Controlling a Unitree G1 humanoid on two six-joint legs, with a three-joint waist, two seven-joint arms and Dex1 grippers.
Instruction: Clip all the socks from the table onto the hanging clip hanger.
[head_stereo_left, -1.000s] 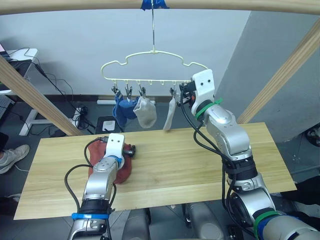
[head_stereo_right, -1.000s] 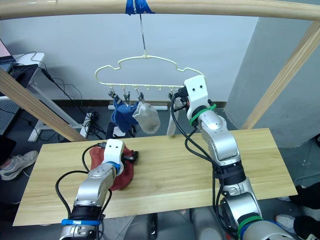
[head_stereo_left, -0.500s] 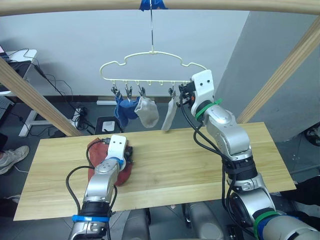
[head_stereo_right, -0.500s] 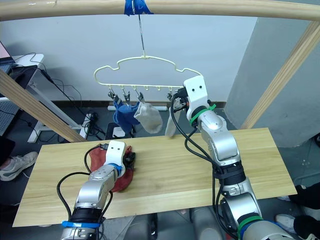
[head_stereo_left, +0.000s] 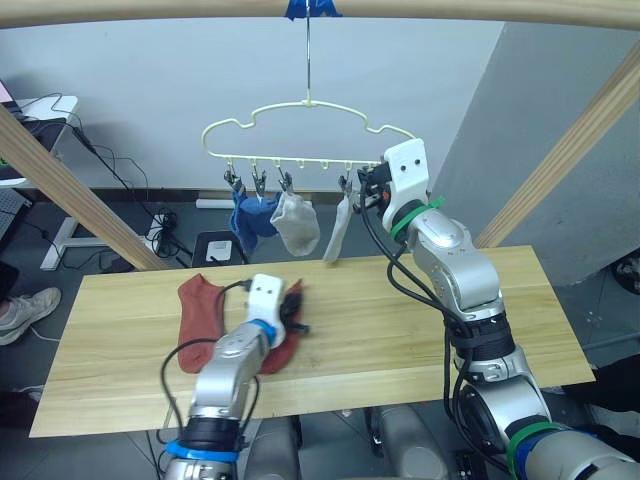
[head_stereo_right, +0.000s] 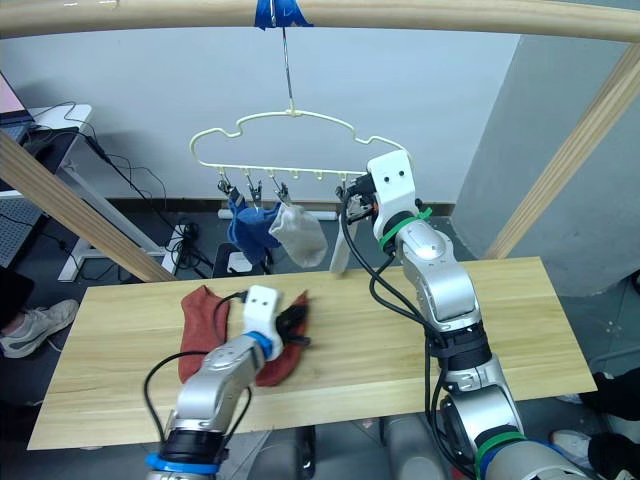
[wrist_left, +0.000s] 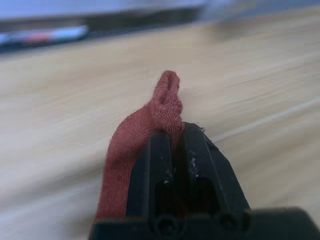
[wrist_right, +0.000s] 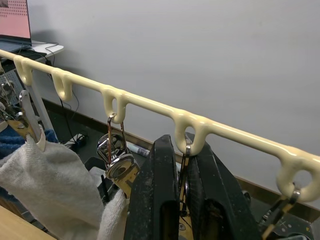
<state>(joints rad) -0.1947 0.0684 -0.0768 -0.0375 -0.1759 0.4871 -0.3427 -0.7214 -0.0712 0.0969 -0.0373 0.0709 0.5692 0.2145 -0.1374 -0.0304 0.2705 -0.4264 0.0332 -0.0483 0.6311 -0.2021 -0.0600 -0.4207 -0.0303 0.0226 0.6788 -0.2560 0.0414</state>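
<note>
Reaching low over the table (head_stereo_left: 400, 330), left gripper (wrist_left: 172, 134) pinching a rust-red sock (wrist_left: 145, 125), right gripper (wrist_right: 182, 150) raised, clamped on clip hanger (wrist_right: 150, 102)

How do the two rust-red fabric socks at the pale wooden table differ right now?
The nearer rust-red sock is pinched at one end by the left hand, its fabric bunched; the farther rust-red sock lies flat and untouched. The nearer sock is towards the table's middle; the farther lies on the robot's left. Both share the same colour, but only the farther one rests on the table.

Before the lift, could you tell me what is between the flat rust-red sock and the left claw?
Only the second rust-red sock, pinched in the left claw.
</note>
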